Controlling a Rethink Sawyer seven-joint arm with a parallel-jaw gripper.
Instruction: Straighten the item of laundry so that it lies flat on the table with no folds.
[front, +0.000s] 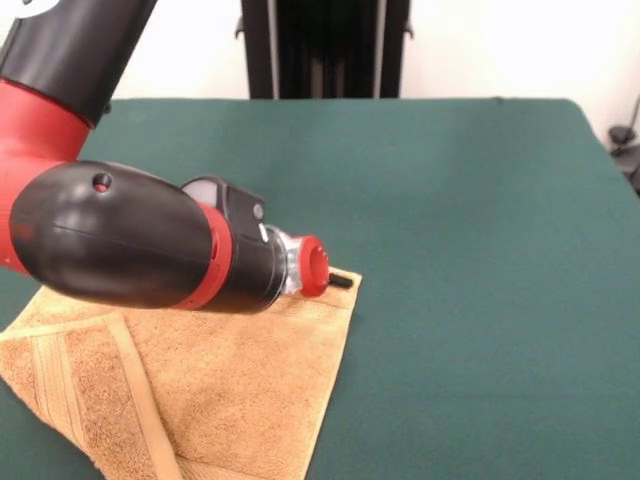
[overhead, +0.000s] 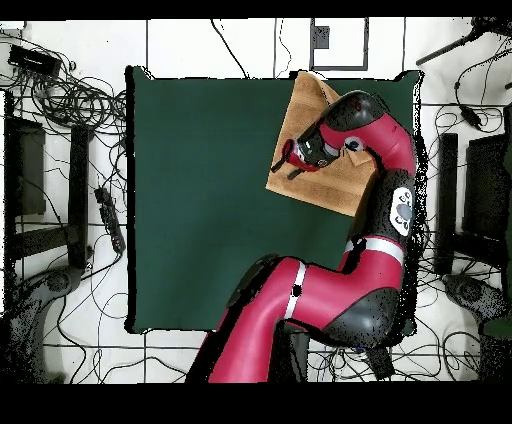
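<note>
A golden-orange terry towel (front: 230, 390), its flat woven bands showing, sprawls on the dark green felt bench (front: 480, 250) beneath the red-and-black gripper (front: 338, 280); fingers open.

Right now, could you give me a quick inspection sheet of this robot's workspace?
Surface: green table, bare apart from the towel.
Job's things: orange towel near one table edge, mostly spread, one corner folded over.
Clutter: nothing seen on the table.
Gripper: gripper low at the towel's corner; open.
Cables: tangled cables on the floor beside the table.
Surroundings: black stand behind the table; dark equipment on the tiled floor.
</note>
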